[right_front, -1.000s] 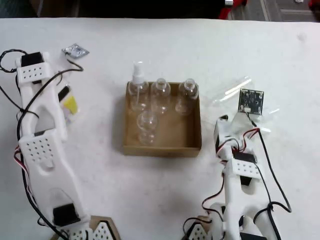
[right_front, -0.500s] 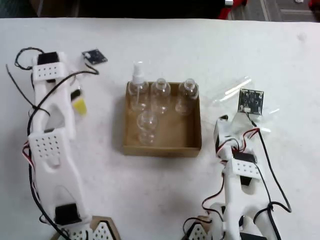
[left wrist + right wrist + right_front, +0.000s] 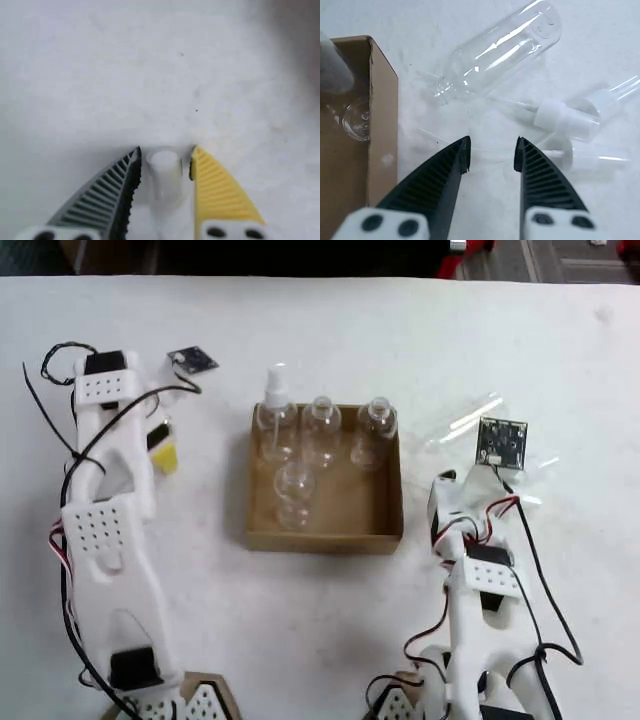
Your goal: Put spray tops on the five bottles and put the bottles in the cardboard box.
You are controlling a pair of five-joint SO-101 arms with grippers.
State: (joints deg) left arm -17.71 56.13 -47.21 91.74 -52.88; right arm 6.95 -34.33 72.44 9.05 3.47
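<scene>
The left end effector [image 3: 165,156] is around a white spray top [image 3: 165,172], with its grey and yellow fingers open on either side. It sits low over the bare tabletop [image 3: 150,60], well to the left of the cardboard box [image 3: 325,538].

The right end effector [image 3: 491,150] has its fingers apart with nothing between them. It is over the tabletop, just beside the box's right wall. Beyond it, a clear bottle [image 3: 500,47] lies on its side without a top, and loose spray tops [image 3: 567,120] lie near it.

Four bottles stand upright inside the box. The capped bottle [image 3: 275,420] in the back left corner wears a spray top, while the three open bottles [image 3: 321,430] have bare necks.
</scene>
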